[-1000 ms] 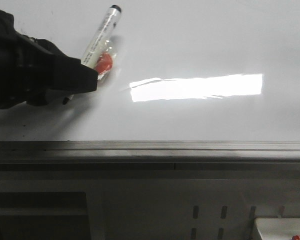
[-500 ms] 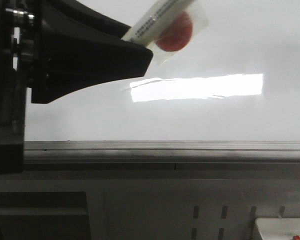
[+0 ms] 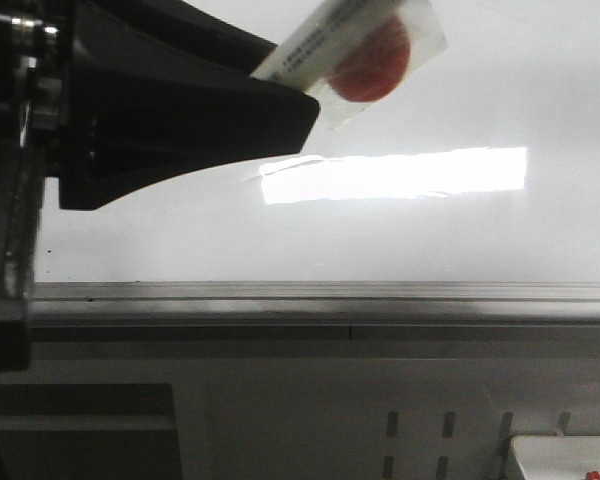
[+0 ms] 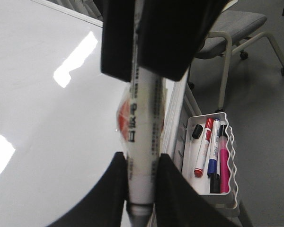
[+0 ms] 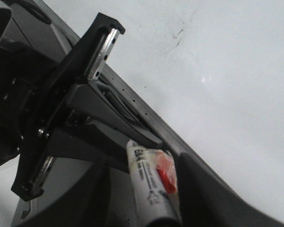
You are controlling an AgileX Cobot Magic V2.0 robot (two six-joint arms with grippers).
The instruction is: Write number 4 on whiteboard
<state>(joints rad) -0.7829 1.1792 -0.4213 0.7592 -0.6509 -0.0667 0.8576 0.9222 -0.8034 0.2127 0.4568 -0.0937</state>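
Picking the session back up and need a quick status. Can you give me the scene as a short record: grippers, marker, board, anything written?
left gripper: shut on the marker, fingers tight on its barrel
right gripper: fingers flank the same marker; grip not clear
marker: white barrel with a red tag, held off the board
whiteboard: glossy, bright glare, faint smudges
number 4: no strokes visible
edge rail: grey, along the near side
tray: beside the board, holds spare markers

Left gripper (image 4: 141,182): clamped on white marker (image 4: 143,137)
Whiteboard (image 4: 47,109): glossy, glare patches
Tray (image 4: 229,189): coloured markers (image 4: 209,149)
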